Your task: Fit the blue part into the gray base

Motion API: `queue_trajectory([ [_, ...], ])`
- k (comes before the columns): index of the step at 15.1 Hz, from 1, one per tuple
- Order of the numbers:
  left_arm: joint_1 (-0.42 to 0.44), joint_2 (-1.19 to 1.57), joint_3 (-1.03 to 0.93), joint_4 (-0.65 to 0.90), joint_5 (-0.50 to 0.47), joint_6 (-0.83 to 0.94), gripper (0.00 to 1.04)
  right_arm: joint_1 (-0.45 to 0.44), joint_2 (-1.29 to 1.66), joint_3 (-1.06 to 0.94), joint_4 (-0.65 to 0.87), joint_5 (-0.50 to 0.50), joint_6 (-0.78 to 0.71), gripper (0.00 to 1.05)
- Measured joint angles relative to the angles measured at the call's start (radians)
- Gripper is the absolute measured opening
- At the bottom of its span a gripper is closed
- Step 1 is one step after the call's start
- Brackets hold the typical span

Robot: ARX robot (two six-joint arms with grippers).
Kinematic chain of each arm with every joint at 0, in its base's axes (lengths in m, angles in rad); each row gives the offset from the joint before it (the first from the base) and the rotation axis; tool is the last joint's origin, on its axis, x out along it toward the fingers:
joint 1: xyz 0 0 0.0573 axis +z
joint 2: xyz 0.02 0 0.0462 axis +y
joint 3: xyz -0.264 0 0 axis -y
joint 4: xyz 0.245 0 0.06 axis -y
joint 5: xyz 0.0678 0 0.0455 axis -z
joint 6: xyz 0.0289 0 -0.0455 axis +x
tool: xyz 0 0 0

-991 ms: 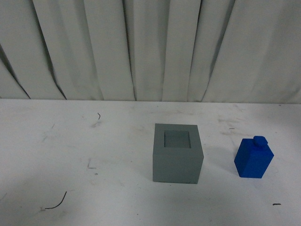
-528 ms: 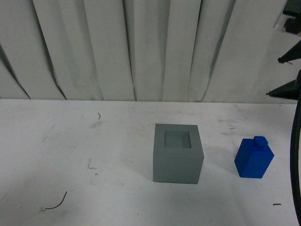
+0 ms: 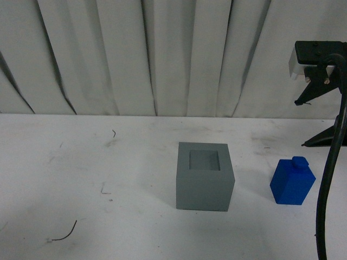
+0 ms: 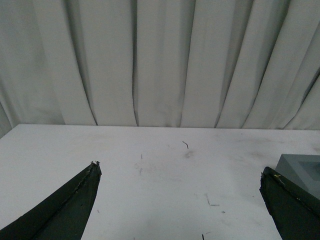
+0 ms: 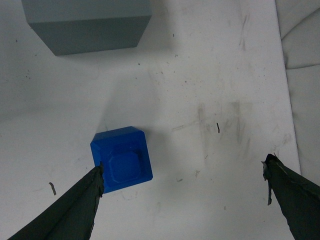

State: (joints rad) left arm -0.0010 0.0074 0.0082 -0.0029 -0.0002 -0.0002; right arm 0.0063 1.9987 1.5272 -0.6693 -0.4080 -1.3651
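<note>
As our wide-open right gripper [image 5: 183, 165] hovers above the bright blue knobbed block [image 5: 121, 159], we judge this the approach: next, centre and descend

Blue part [image 3: 293, 182]: bright saturated blue all over, one side face shaded darker.
Gray base [image 3: 205, 176]: matte mid-gray, plain, no markings; recess floor faintly bluish.
Desk [image 3: 81, 162]: dull white, peppered with dark scuffs and smudges; thin black curl [image 3: 68, 234] near front-left corner.
Curtain [image 3: 162, 54]: off-white, vertical pleats, dark shadow lines between folds.
Left fingers [image 4: 60, 215], right fingers [image 5: 65, 215]: blackish, slight green tinge.
Cable [image 3: 320, 227]: black.
</note>
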Motion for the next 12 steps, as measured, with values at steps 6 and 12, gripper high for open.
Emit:
queue_trajectory([
  [6, 0.000, 0.000, 0.000, 0.000, 0.000, 0.000, 0.98, 0.001, 0.075, 0.041, -0.092, 0.060, -0.070, 0.98],
  [12, 0.000, 0.000, 0.000, 0.000, 0.000, 0.000, 0.98, 0.022, 0.200, 0.076, -0.130, 0.115, -0.125, 0.98],
])
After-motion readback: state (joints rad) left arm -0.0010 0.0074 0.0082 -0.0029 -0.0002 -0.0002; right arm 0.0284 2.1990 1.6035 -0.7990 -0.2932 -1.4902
